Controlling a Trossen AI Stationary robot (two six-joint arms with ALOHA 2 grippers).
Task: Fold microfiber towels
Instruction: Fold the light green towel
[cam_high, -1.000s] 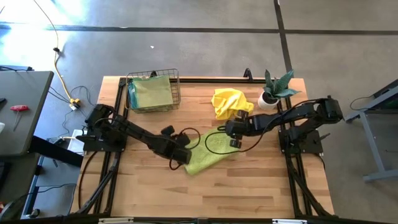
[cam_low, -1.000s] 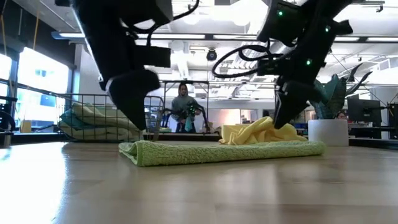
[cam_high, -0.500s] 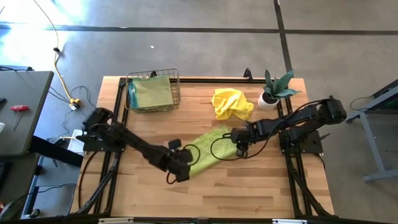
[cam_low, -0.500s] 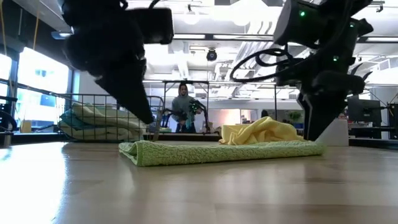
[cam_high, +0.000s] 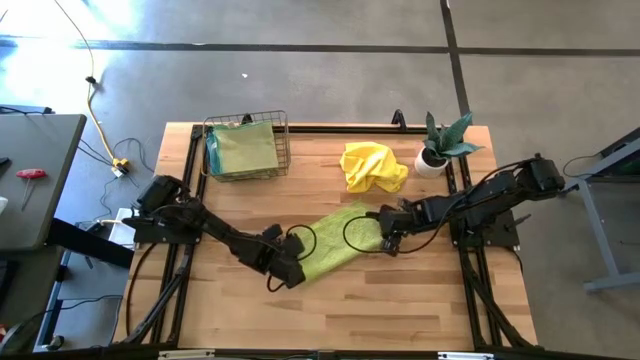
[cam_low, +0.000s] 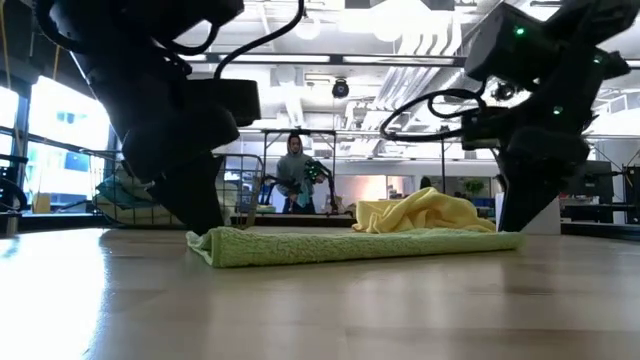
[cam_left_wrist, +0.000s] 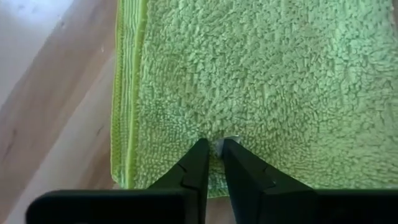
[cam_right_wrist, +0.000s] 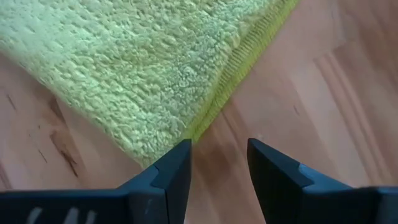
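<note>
A lime green towel (cam_high: 330, 245) lies folded into a long flat strip on the middle of the table, slanting from near left to far right; the low view shows it lying flat (cam_low: 350, 245). My left gripper (cam_high: 290, 272) is down on its near left end, fingers almost together (cam_left_wrist: 214, 146). My right gripper (cam_high: 388, 240) stands open at the strip's near right corner, fingers over bare wood (cam_right_wrist: 221, 155). A crumpled yellow towel (cam_high: 372, 165) lies behind. My left gripper comes from above, slanting down, onto the lime green towel's top face close to its near left corner (cam_left_wrist: 205, 127). The two fingertips (cam_left_wrist: 200, 149) nip the pile between them. The towel lies flat on the table. How many layers are caught is hidden. Whether my right gripper's fingertip (cam_right_wrist: 181, 152) touches the towel's corner, I cannot tell.
A wire basket (cam_high: 247, 147) holding folded towels stands at the far left of the table. A small potted plant (cam_high: 440, 150) stands at the far right. Bare wood stretches along the near side (cam_high: 330, 310). A person shows in the room beyond (cam_low: 293, 170).
My left gripper has gone toward the near edge and down onto the towel's near left end. My right gripper has come down and toward the near edge, from above the towel to its near right corner, turning as it went. The towel has stayed flat.
</note>
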